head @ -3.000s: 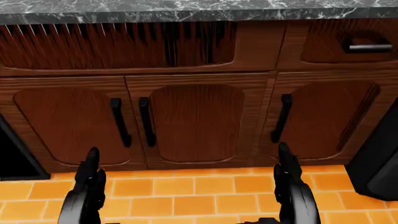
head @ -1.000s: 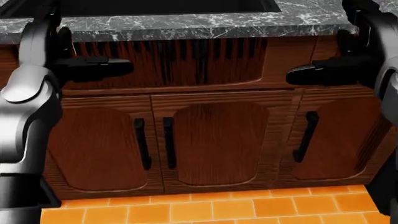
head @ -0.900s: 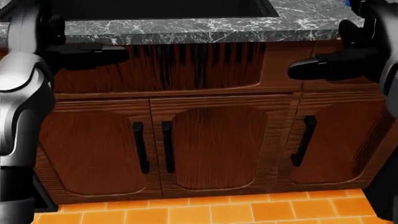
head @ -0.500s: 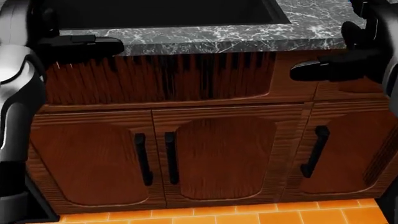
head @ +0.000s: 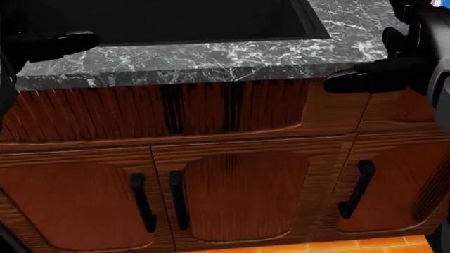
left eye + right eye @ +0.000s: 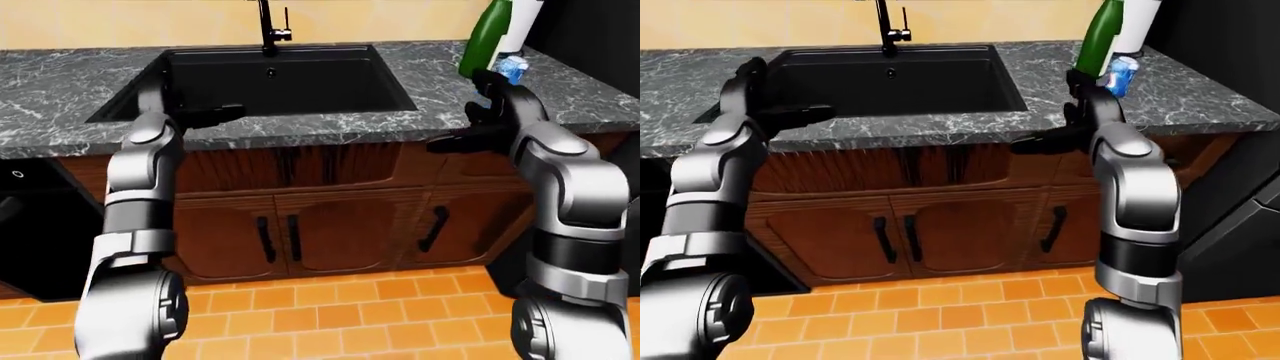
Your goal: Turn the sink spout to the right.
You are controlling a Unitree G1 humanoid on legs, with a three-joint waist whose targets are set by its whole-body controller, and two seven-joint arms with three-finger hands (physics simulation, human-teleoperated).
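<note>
The black sink faucet (image 6: pixel 267 26) stands at the top edge of the left-eye view, beyond the black sink basin (image 6: pixel 290 90); its spout top is cut off by the frame. It also shows in the right-eye view (image 6: pixel 883 26). My left hand (image 6: pixel 215 114) is open, fingers stretched flat, hovering at the basin's near left rim. My right hand (image 6: pixel 455 142) is open too, held at the counter's near edge to the right of the basin. Both hands are far from the faucet and hold nothing.
A grey marble countertop (image 6: pixel 60 97) surrounds the sink. A green bottle (image 6: pixel 492 30) and a blue can (image 6: pixel 512 67) stand on it at the right. Brown cabinet doors (image 6: pixel 330 232) with black handles lie below, a dark appliance (image 6: pixel 1240 187) at the right, orange tiles (image 6: pixel 300 315) underfoot.
Both arms rose from near the floor to counter height. The head camera has tilted up: the counter edge sits lower in the picture and more of the sink basin shows.
</note>
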